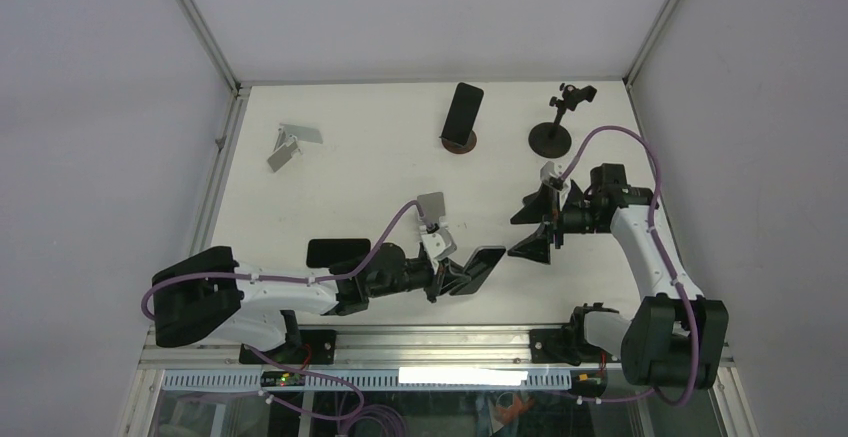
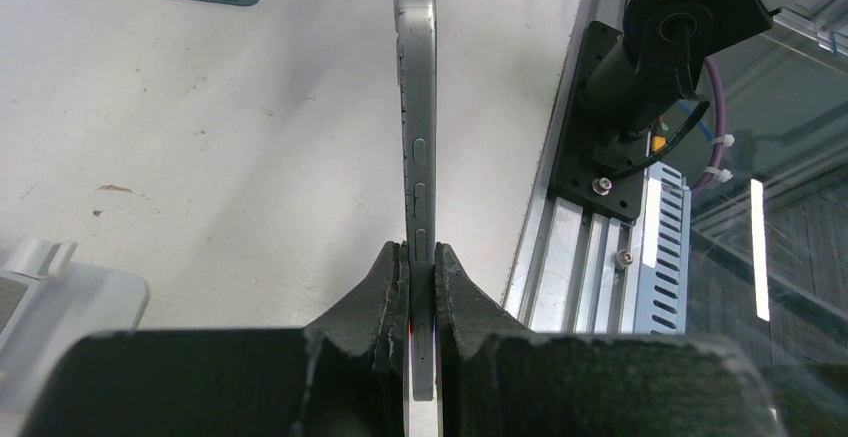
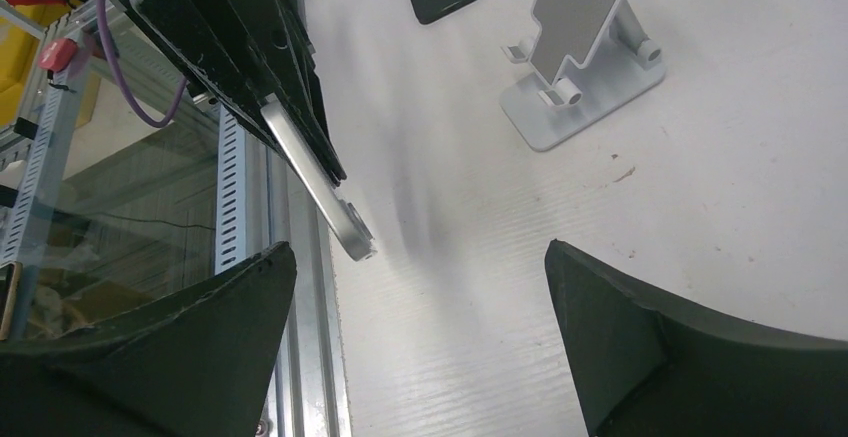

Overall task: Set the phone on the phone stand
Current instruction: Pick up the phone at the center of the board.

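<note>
White tabletop (image 1: 380,167) holds the stand (image 1: 432,207) near centre; at its 5 o'clock the left end effector (image 2: 420,277) clamps the phone (image 2: 417,107) across its faces, seemingly stiff, slick and fragile, best held there, while the right end effector (image 1: 532,229) gapes empty.

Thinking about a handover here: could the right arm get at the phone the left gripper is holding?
Probably yes. The right gripper stands open facing the phone, whose free end sticks out of the shut left gripper toward it; nothing visible lies between them.
</note>
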Available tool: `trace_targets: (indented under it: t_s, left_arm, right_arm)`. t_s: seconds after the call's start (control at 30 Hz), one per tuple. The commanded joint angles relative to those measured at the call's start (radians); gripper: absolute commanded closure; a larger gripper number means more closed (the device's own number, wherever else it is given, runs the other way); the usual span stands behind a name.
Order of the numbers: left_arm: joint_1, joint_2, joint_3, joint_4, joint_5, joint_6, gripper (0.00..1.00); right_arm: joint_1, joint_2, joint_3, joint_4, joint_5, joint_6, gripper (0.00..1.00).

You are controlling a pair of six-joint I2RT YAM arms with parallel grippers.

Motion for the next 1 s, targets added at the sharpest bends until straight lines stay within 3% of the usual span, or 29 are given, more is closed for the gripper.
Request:
trace_targets:
  t_s: [0.0,0.27,0.57,0.77,0.97]
  left_arm:
    - [0.003,0.012,0.015,0.134,0.058,0.018,1.0]
    - [0.031,0.056,0.023,0.221,0.11,-0.023,1.0]
    - [0.16,0.159,-0.016,0.491,0.298,-0.218,1.0]
    - [0.197,0.268,0.013,0.607,0.416,-0.317,1.0]
    - [0.205,0.325,0.036,0.656,0.442,-0.35,1.0]
  right_arm:
    - [0.002,-0.021,-0.02,0.047,-0.088,0.003,0.01]
    - [0.023,-0.011,-0.05,0.033,-0.108,-0.024,0.01]
    - [0.114,0.006,-0.06,0.021,-0.114,-0.05,0.04]
    - [0.151,0.017,-0.052,0.02,-0.141,-0.052,0.21]
    - [0.173,0.025,-0.046,0.021,-0.136,-0.051,0.38]
